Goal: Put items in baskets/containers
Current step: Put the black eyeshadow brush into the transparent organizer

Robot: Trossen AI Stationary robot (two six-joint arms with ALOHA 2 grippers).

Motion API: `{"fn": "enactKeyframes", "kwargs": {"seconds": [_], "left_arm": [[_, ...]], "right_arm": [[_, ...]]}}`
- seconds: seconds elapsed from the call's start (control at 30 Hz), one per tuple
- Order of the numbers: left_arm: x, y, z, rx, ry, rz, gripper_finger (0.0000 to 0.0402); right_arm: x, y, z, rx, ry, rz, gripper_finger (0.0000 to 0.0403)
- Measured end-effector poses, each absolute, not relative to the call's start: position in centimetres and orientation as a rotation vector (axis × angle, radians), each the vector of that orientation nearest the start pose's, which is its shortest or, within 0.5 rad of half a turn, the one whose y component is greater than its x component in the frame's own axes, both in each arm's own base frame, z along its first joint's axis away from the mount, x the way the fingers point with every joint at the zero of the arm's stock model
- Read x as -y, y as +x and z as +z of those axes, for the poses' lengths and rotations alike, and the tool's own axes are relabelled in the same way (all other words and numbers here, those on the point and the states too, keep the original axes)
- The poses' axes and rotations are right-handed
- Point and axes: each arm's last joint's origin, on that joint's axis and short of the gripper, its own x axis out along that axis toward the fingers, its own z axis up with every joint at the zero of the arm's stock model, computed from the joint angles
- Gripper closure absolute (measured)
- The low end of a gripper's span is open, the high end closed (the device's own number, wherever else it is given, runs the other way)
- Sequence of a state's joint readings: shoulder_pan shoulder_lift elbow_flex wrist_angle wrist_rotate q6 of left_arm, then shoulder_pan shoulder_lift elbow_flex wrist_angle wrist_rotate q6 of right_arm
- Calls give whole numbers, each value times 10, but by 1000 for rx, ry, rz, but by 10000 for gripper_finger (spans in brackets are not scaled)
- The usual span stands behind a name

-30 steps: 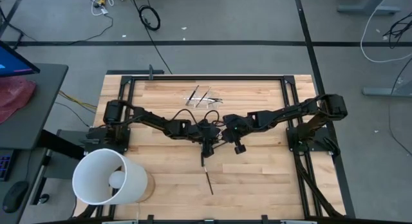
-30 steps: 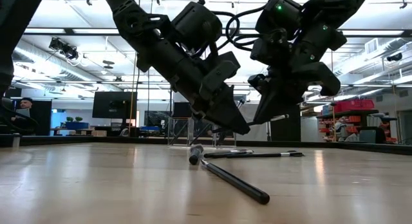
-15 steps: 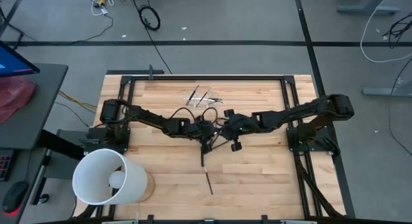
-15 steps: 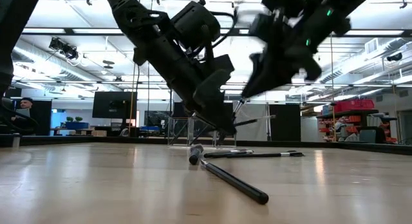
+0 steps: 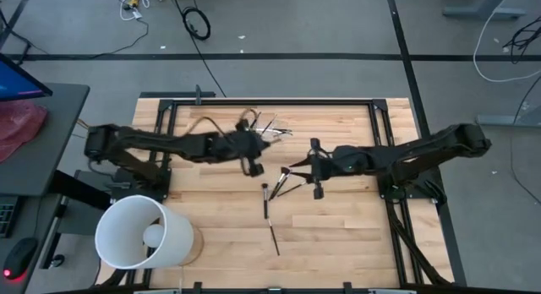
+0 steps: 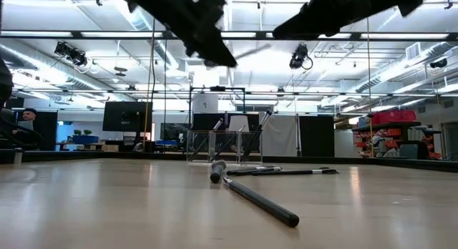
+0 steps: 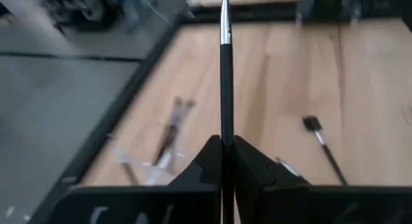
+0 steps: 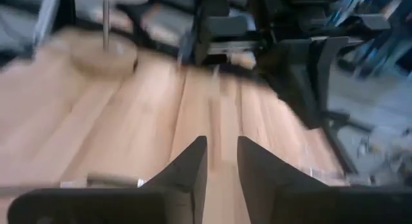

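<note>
My left gripper [image 5: 256, 166] is above the table's middle, shut on a thin dark makeup brush [image 7: 225, 76] that sticks out toward the right arm. My right gripper [image 5: 294, 170] faces it from the right, open, with nothing between its fingers [image 8: 222, 166]. A few more brushes [image 5: 265, 201] [image 5: 274, 239] lie flat on the wood nearer the front edge. The clear holder [image 5: 267, 125] stands at the far middle with several brushes in or beside it; which, I cannot tell. In the low view both grippers [image 6: 215, 52] [image 6: 300, 23] hang high above the table. My left gripper pinches the brush's dark handle [image 7: 225, 135] between its two fingers, well back from the silvery ferrule [image 7: 225, 31]. The fingers come from the table's left, slanting a little down, and lie along the brush. The brush juts out ahead of them, lifted clear of the table.
A big white bucket [image 5: 139, 233] stands at the table's near left corner. A black frame [image 5: 270, 100] runs along the table's far edge and sides. A desk with a screen [image 5: 25, 91] is off to the left. A person [image 6: 27, 116] sits far behind.
Both grippers have risen from just above the table's middle. My left gripper has drawn back toward the table's left and far edge, carrying the brush that stood between the two grippers. My right gripper has tipped up toward level and is without the brush now.
</note>
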State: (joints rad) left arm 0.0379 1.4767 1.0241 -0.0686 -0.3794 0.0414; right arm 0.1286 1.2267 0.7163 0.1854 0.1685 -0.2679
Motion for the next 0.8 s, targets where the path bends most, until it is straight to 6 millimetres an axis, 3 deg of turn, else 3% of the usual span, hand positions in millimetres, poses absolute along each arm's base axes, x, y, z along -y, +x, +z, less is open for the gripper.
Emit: {"fn": "enactKeyframes", "kwargs": {"seconds": [0.07, 0.13, 0.27, 0.37, 0.47, 0.6, 0.8], "left_arm": [[-28, 310, 271, -469, 128, 412, 386], [-34, 299, 261, -384, 100, 386, 387], [-43, 284, 220, -99, 21, 179, 387], [-52, 275, 200, 41, -12, 186, 387], [-61, 278, 186, 59, -15, 179, 384], [-69, 294, 182, 59, -6, 162, 387], [-92, 309, 180, 65, 18, 262, 385]], "right_arm": [[-26, 260, 243, -230, -302, -14, 316], [-20, 257, 229, -125, -280, -55, 316], [2, 249, 212, 118, -151, -166, 316], [18, 251, 201, 174, -56, -227, 316], [30, 263, 191, 150, -29, -249, 316], [41, 285, 189, 142, -45, -226, 316], [45, 293, 195, 146, -75, -257, 316]]}}
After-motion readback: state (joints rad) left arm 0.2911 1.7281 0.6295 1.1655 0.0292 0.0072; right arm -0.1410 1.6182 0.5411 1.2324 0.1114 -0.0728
